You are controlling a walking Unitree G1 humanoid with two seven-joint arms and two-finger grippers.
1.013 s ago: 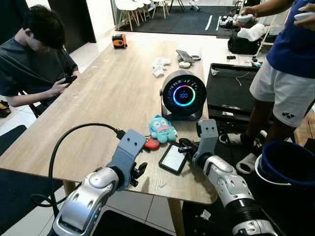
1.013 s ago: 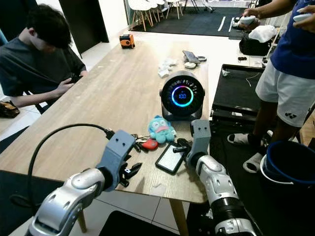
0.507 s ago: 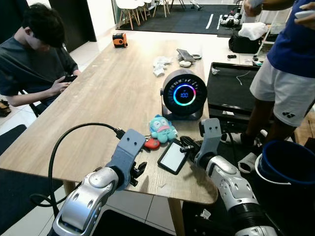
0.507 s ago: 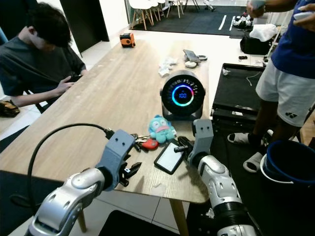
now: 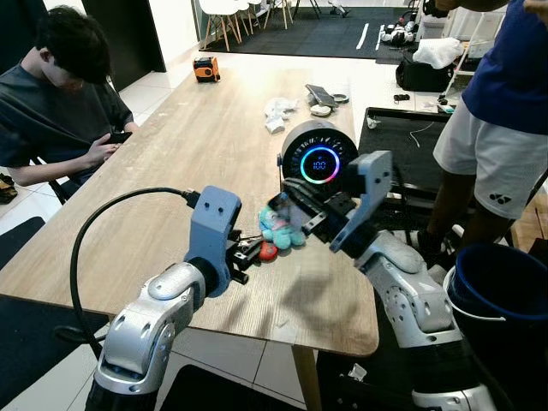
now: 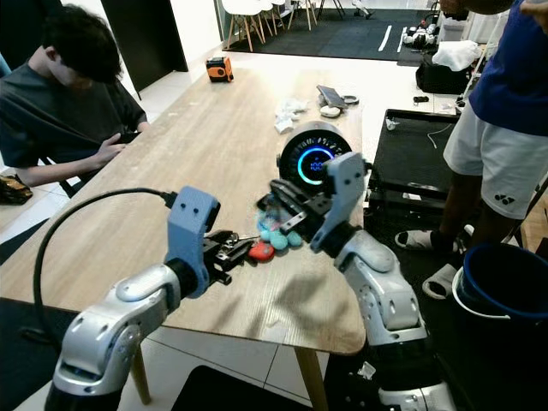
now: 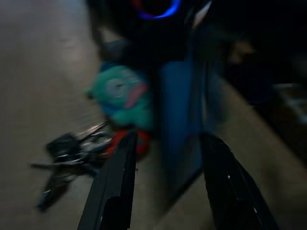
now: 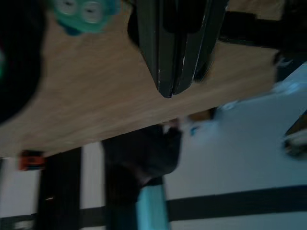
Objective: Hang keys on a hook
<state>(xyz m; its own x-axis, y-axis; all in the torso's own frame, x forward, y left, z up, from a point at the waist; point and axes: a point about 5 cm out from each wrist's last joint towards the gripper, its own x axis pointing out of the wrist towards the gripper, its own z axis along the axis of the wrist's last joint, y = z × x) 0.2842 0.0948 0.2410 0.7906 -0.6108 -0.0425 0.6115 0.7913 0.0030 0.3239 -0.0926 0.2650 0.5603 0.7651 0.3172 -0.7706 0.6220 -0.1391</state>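
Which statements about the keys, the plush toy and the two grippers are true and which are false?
1. The bunch of keys with a red tag lies on the wooden table. True.
2. The left gripper is clamped on the keys. False: its fingers stand open, close beside the keys.
3. The right gripper holds a dark flat device up above the table. True.
4. The teal plush toy sits on top of the round black speaker with a glowing ring. False: it lies on the table in front of the speaker.
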